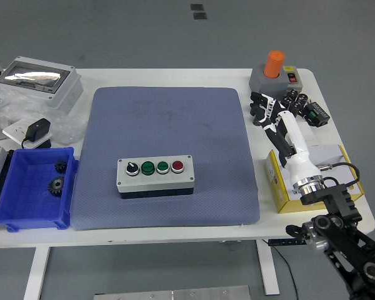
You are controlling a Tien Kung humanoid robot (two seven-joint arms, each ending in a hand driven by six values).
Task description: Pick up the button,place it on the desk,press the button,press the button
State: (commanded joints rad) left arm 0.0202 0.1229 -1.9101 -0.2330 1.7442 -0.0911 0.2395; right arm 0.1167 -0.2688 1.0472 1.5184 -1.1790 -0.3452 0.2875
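The grey button box (155,177) lies on the blue-grey mat (169,125), near its front. It carries a black knob (132,168), two green buttons (155,167) and a red button (177,166). My right hand (267,111) hovers over the table just right of the mat's far right edge, well away from the box. Its fingers are spread and hold nothing. The white forearm (297,156) runs back over a yellow box. The left arm is out of view.
A grey base with an orange knob (274,70) stands at the back right, with small black parts (310,110) beside the hand. A yellow box (300,187) lies under the forearm. A blue bin with gears (34,186), a clear-lidded case (36,80) and an adapter (37,131) are at left.
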